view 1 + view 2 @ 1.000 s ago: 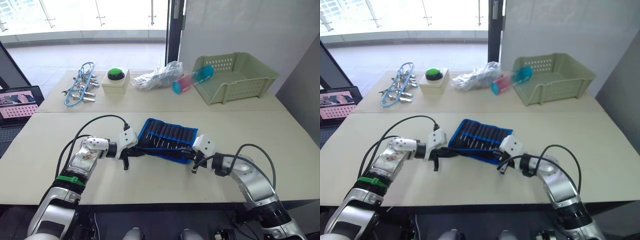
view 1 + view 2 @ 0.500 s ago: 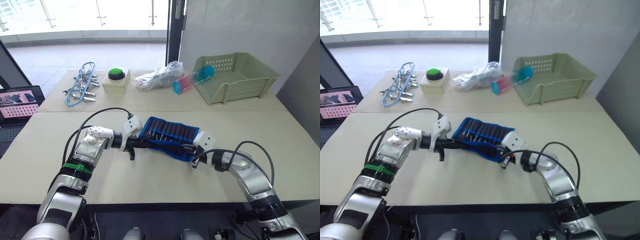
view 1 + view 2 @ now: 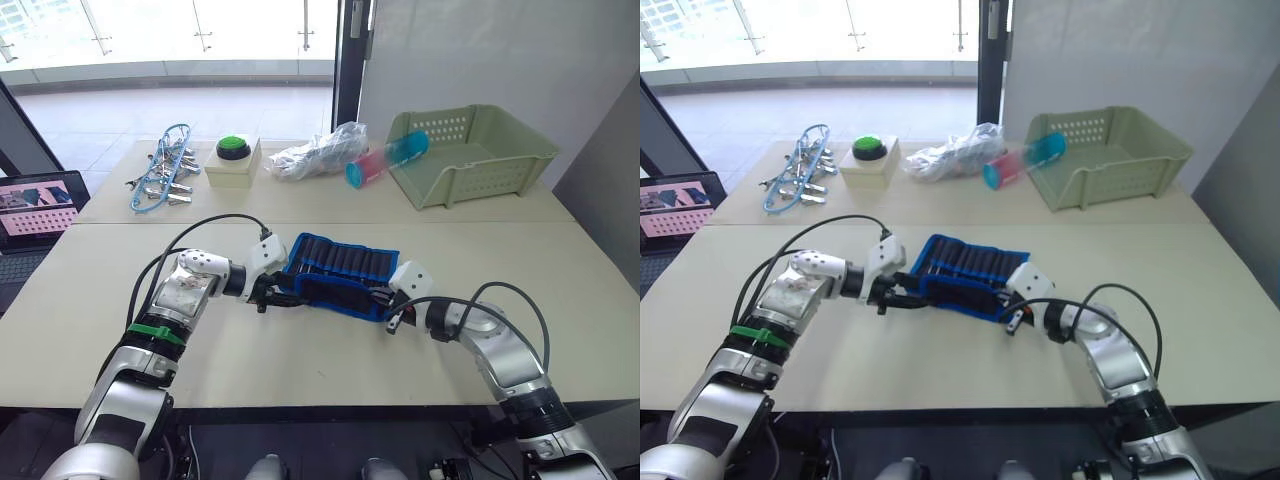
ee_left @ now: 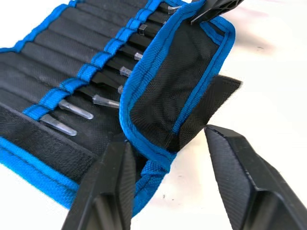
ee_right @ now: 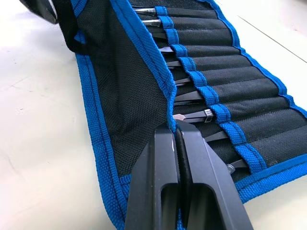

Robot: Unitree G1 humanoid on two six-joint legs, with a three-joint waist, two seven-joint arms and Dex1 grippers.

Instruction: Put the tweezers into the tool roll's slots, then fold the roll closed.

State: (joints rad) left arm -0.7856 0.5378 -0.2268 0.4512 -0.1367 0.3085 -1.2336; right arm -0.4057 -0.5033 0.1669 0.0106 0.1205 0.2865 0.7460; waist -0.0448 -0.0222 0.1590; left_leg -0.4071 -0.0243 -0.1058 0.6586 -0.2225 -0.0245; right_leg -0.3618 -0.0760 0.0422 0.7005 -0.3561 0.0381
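The black tool roll [image 3: 345, 262] with blue trim lies open in the middle of the near table. Several dark tweezers [image 5: 192, 118] sit in its slots [image 5: 230, 91], their tips [image 4: 72, 109] poking out past the blue band. The near flap [image 4: 177, 81] is lifted and curled over those tips. My right gripper [image 5: 175, 128] is shut on the flap's blue edge at the roll's right end. My left gripper [image 4: 165, 136] is open at the left end, its fingers [image 4: 103, 191] straddling the flap's corner and the black strap [image 4: 211, 93].
On the far table stand a green basket [image 3: 470, 155], a blue and pink bottle [image 3: 385, 160], a crumpled plastic bag [image 3: 315, 155], a box with a green button [image 3: 231, 160] and silver clips on blue cord [image 3: 160, 175]. A laptop [image 3: 35, 205] sits at the far left.
The roll's near flap has been lifted up and over the tweezers. My left gripper has opened at the roll's left end. My right gripper has kept hold of the flap edge.
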